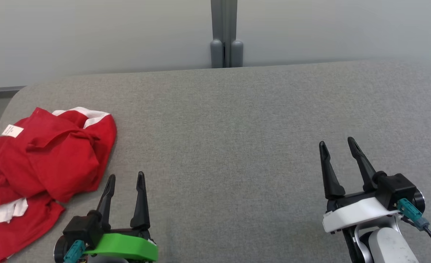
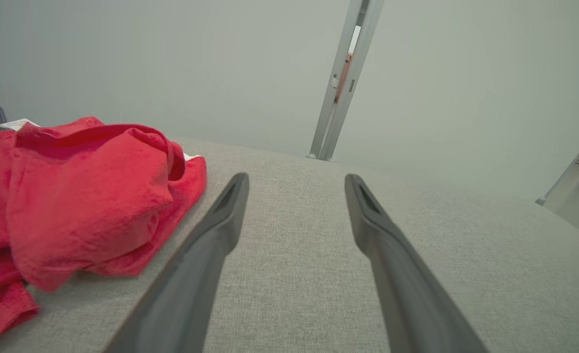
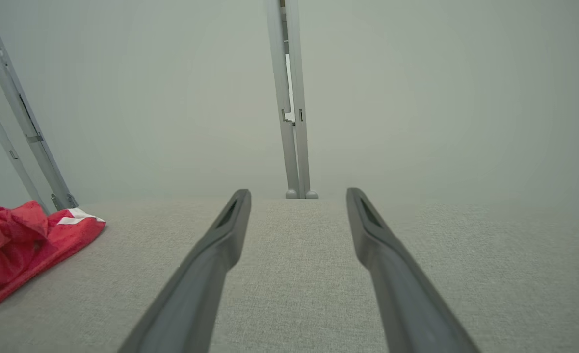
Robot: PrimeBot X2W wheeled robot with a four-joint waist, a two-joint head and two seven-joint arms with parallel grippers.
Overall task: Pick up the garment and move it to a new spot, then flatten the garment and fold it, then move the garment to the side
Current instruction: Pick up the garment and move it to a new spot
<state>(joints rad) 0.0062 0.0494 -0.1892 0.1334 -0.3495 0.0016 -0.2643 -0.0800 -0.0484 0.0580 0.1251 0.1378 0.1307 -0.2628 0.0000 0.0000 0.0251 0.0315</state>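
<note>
**Garment not yet taken; both grippers empty**

The crumpled red cloth garment with white trim [image 1: 47,164] lies heaped at the left end of the grey fabric-covered table [image 1: 237,120]. The left gripper [image 1: 126,176] sits just beside it, fingers spread, holding nothing. The right gripper [image 1: 336,142] is well apart from it, also spread and empty.

Judgement: the garment is soft, light and limp, so it will sag when lifted and may drag on the textured surface. Pinch a raised fold on top of the heap rather than a flat edge.
</note>
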